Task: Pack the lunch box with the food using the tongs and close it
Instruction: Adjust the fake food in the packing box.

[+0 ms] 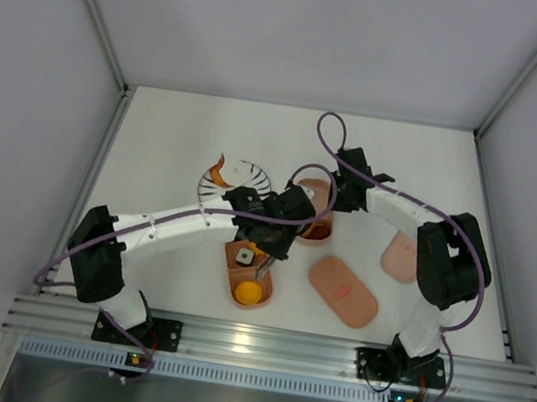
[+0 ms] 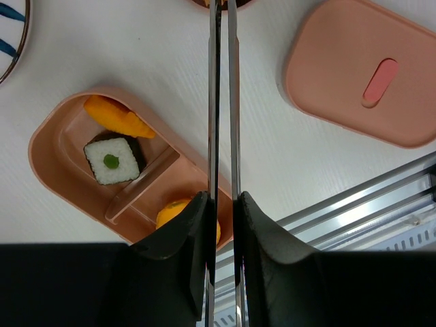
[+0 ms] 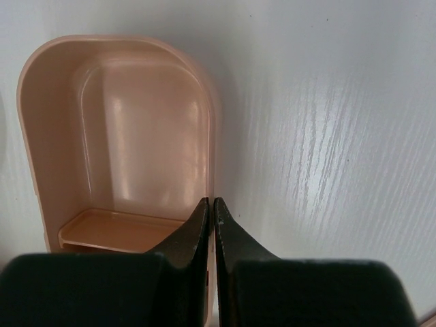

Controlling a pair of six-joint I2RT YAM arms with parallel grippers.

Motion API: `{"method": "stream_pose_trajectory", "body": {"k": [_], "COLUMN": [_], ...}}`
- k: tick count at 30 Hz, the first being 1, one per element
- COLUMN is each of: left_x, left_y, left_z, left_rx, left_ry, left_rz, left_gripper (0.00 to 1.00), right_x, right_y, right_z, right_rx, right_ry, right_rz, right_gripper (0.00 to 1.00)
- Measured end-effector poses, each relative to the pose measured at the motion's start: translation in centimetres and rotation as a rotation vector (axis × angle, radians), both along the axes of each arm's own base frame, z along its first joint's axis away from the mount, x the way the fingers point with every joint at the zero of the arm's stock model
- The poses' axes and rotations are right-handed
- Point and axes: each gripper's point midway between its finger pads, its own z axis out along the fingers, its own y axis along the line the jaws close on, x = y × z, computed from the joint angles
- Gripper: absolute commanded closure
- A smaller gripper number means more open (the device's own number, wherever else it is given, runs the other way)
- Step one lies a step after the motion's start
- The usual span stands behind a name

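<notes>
lunch box, in parts, on a white table. near tray (image 2: 65, 139): lies near the left arm's base and holds three items of food, an orange wedge (image 2: 117, 117) and a rice roll (image 2: 113, 161) in the larger compartment, a round orange piece (image 2: 178, 212) beyond the divider. far tray (image 3: 116, 136): centre of the table, just right of the striped plate (image 1: 234, 184); its large compartment is bare; something dark shows at its near end, kind not clear. lid with red mark (image 2: 327, 75): flat on the table right of the near tray, set aside, likely so the trays stay open for filling. second lid (image 1: 402, 256): further right, beside the right arm. tongs (image 2: 213, 102): clamped between the fingers of the left gripper (image 2: 221, 197), arms squeezed almost together, tips pointing toward the far tray; whether they pinch a piece cannot be told. right gripper (image 3: 210, 203): fingers fully together, holding nothing, tips at the far tray's right rim, probably to steady it while food goes in. one orange piece (image 1: 218, 167) sits on the plate's far left edge, not yet packed.
</notes>
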Motion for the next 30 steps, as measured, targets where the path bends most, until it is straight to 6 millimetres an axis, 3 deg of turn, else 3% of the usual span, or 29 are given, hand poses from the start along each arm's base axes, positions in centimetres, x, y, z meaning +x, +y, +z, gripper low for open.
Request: {"method": "stream_pose_trajectory", "body": {"k": [10,19,30], "left_x": [0.0,-0.4,-2.2], "left_y": [0.9,2.3,2.2], "left_z": [0.8,3.7,1.9], "left_rx": [0.001,-0.042,-0.032], "left_ry": [-0.024,-0.07,0.023], "left_rz": [0.022,0.039,-0.012], "left_gripper": [0.78,0.77,0.76], "right_x": [-0.1,-0.1,-0.1], "right_y": [0.2,0.2,0.2], "right_z": [0.0,-0.1,-0.1], "right_rx": [0.01,0.009,0.009], "right_ry": [0.004,0.006,0.006], "right_rz": [0.005,0.005,0.005], "right_gripper": [1.0,1.0,1.0]}}
